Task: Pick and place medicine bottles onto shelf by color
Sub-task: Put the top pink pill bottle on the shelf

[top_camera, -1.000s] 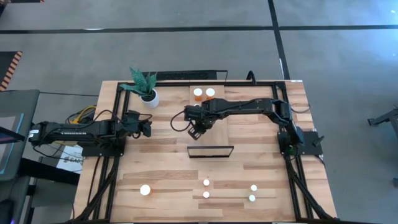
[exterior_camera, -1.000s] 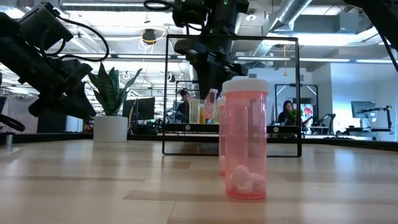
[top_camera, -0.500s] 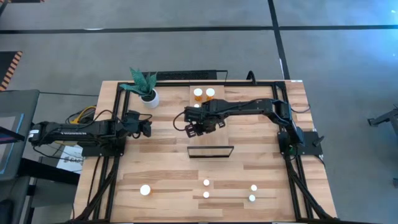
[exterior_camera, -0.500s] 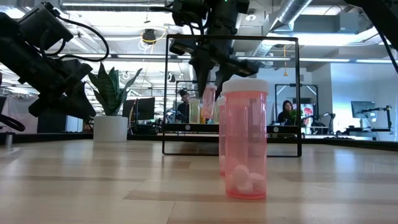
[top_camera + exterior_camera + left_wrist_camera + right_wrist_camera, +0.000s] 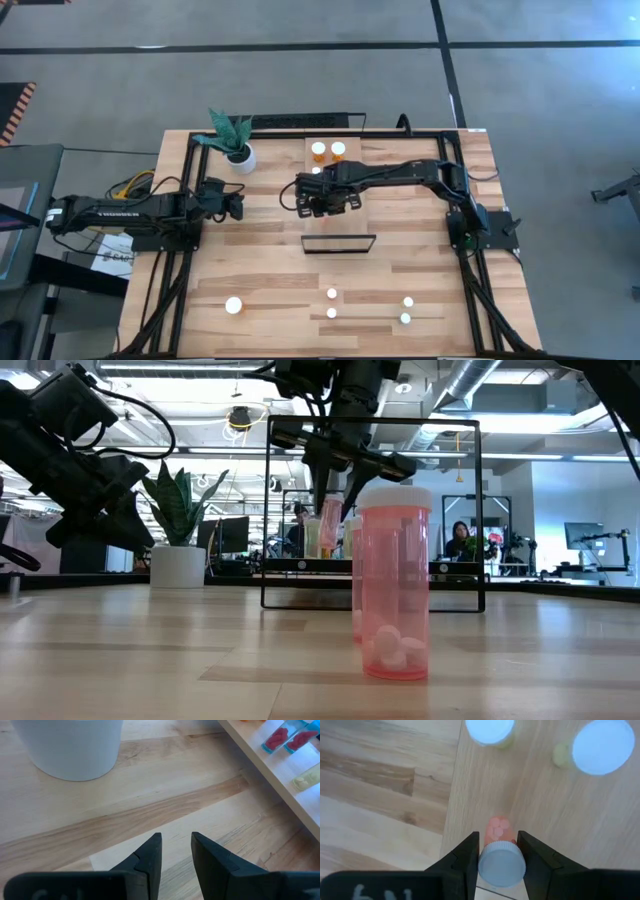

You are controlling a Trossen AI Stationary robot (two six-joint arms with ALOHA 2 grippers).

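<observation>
**A:** What are you holding, and where?

**B:** My right gripper [image 5: 497, 851] is pinching a pink bottle [image 5: 500, 857] by its neck, white cap toward my wrist, hanging over the shelf [image 5: 545, 805] near its edge. Two capped bottles [image 5: 592, 747] already stand on the board just beyond it.

**A:** And your other arm?

**B:** My left gripper [image 5: 176, 851] waits with its fingers slightly apart and empty, near the white plant pot [image 5: 70, 745].

**A:** How far along are you?

**B:** Early, I'd judge. From above, a couple of orange bottles [image 5: 327, 150] sit at the shelf's far end, and this pink one is not yet set down. Five white-capped bottles [image 5: 332, 303] wait on the table [image 5: 200, 290] on the near side of the black frame [image 5: 339, 243], well apart from the shelf. The closest is a tall pink one [image 5: 394, 582] holding a few pills
</observation>
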